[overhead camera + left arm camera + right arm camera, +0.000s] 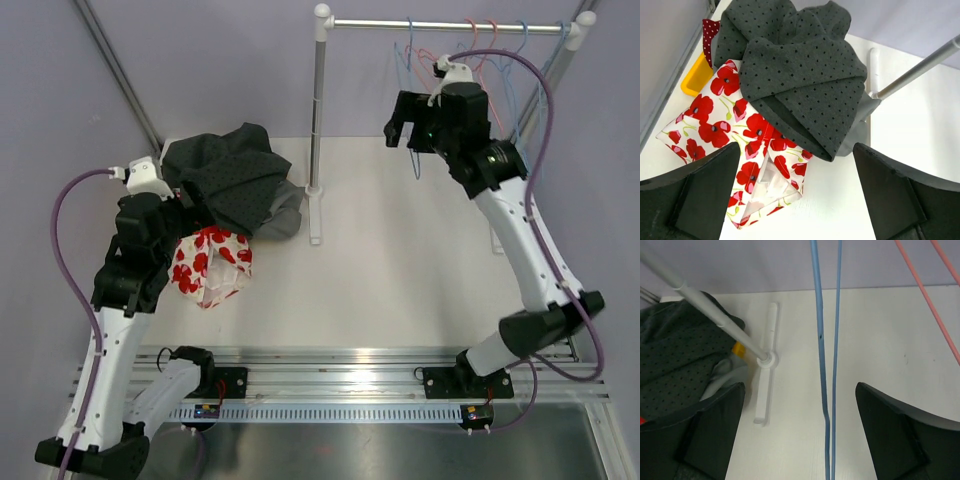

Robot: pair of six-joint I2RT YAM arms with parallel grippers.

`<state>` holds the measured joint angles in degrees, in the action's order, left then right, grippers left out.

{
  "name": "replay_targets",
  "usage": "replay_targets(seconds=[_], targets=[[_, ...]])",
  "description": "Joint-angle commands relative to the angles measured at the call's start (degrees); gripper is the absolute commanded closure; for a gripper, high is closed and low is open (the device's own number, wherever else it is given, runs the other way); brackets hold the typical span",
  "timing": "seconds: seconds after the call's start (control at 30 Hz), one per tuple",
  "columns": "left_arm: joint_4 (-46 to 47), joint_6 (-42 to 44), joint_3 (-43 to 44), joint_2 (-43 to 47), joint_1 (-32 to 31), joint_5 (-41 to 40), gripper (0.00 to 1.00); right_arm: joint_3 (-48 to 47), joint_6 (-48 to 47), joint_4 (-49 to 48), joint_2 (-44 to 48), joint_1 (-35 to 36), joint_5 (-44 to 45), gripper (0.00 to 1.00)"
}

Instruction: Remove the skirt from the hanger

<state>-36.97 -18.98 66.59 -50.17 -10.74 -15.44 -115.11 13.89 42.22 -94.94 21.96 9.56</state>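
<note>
A white skirt with red poppies (pixel 211 265) lies crumpled on the table at the left, off any hanger; it also shows in the left wrist view (pixel 720 125). A dark grey dotted garment (pixel 235 175) partly overlaps it (pixel 800 75). My left gripper (pixel 188 205) hovers open and empty above the skirt's near edge (pixel 795 200). My right gripper (pixel 405 133) is open and raised by the rail. An empty blue hanger (pixel 826 390) hangs between its fingers, touching neither. My right gripper (pixel 800 440) holds nothing.
A white clothes rack has a post (pixel 318 110), a foot (pixel 315 215) and a rail (pixel 450 27) carrying several empty blue and red hangers (pixel 480 55). A yellow object (pixel 696 76) and a red dotted cloth (pixel 709 31) peek from under the pile. Red hanger wires (pixel 925 295) hang at the right.
</note>
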Motion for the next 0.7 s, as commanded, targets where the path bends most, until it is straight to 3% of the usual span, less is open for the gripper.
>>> replay_targets(seconds=[0.0,0.07,0.2,0.3,0.5,0.67], targets=[[-3.5,1.0,-2.6,5.4,-0.1,2.1,0.01,15.0,0.4,-11.3,18.0,-0.2,-7.9,0.0],[-4.6,1.0,-4.7,10.2,-0.1,4.8,0.01,23.8,1.7,-15.1,25.4,-0.2,-11.4,0.01],[-6.5,-0.2,-9.8,18.3,-0.1,8.7,0.01,46.4,8.1,-22.4,47.7,-0.2,-9.9,0.0],[-7.3,-0.4,-14.3,24.2,-0.1,9.4,0.01,55.0,11.8,-21.1,58.9,-0.2,-7.6,0.01],[-7.0,-1.2,-16.0,33.1,-0.7,8.2,0.01,61.4,13.6,-10.8,73.6,-0.2,-3.2,0.01],[-6.5,-0.9,-16.4,33.3,-1.1,9.0,0.01,60.8,12.2,-7.5,77.4,-0.2,-0.5,0.0]])
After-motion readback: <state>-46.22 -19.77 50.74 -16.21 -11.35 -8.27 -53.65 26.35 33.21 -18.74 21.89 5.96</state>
